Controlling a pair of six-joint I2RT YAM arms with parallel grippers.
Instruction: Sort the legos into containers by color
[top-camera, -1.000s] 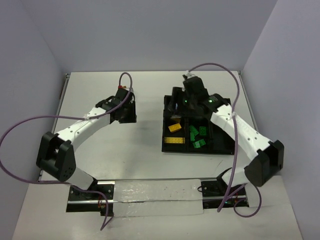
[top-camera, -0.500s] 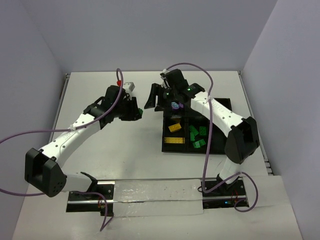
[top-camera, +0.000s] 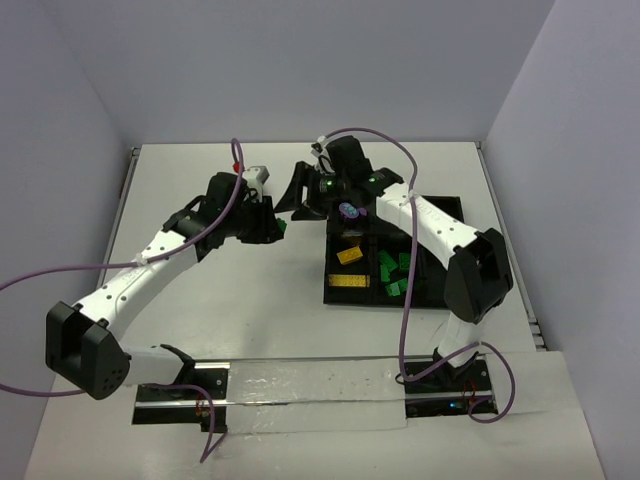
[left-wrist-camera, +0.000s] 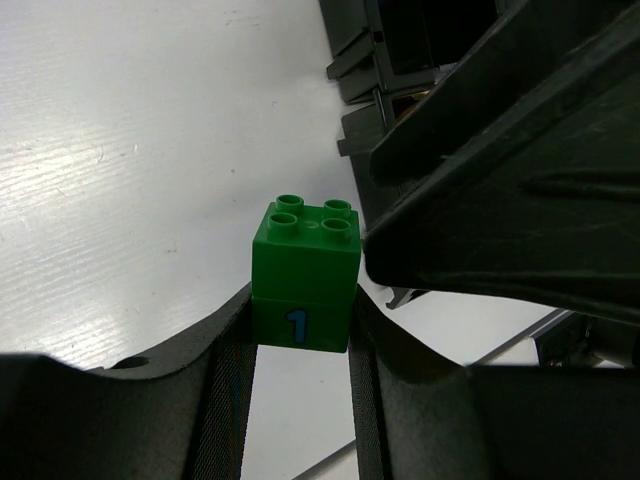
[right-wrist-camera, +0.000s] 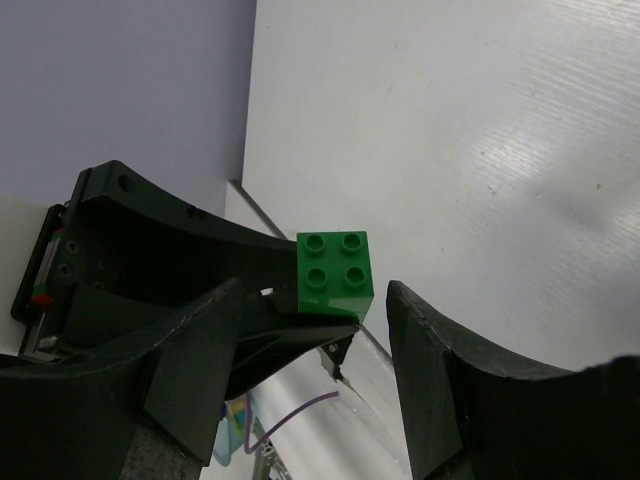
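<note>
The left hand is clenched on a small green studded plastic brick printed with a blue 1. It holds the brick above the white desk at upper centre of the top view, left of the black compartment tray. The right hand is spread wide around the brick's studded end and grips nothing.

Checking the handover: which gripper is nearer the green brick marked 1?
Left. The left gripper is shut on the green brick, clamping its lower sides. The right gripper is open around its studded end, not clamping it.
</note>
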